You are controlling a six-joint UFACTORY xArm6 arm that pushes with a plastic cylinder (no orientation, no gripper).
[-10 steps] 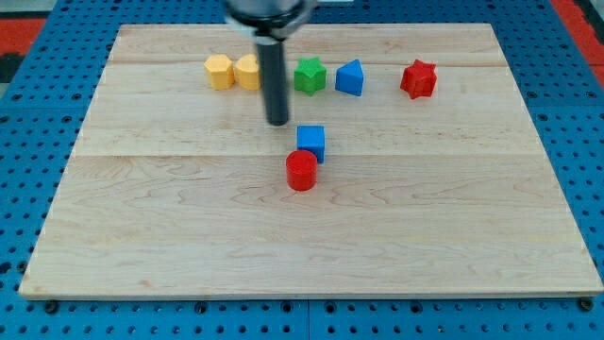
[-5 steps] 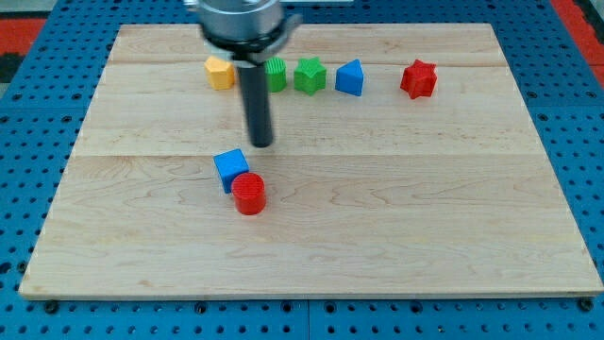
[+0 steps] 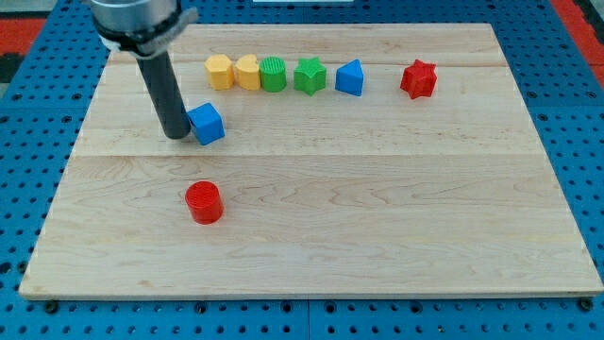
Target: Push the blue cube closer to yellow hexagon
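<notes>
One push has carried the blue plastic cube (image 3: 206,124) up and leftward, away from the red cylinder (image 3: 203,202). Rod has no pincer; my tip (image 3: 176,136) touches the cube's left face. Yellow hexagon block (image 3: 219,72) sits just above-right. Gap much reduced.

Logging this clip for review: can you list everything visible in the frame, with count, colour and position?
Blue cube: 1, blue, left of centre, below the top row, touching my tip on its left.
Yellow hexagon: 1, yellow, left end of the top row.
Second yellow block: 1, yellow, right beside the hexagon; shape unclear.
Green cylinder: 1, green, top row.
Green star: 1, green, top row.
Blue wedge-like block: 1, blue, top row.
Red star: 1, red, top right, apart from the row.
Red cylinder: 1, red, lower left, alone.
Wooden board: 1, light wood, on blue pegboard.
My tip: 1, dark rod, against the blue cube's left side.
</notes>
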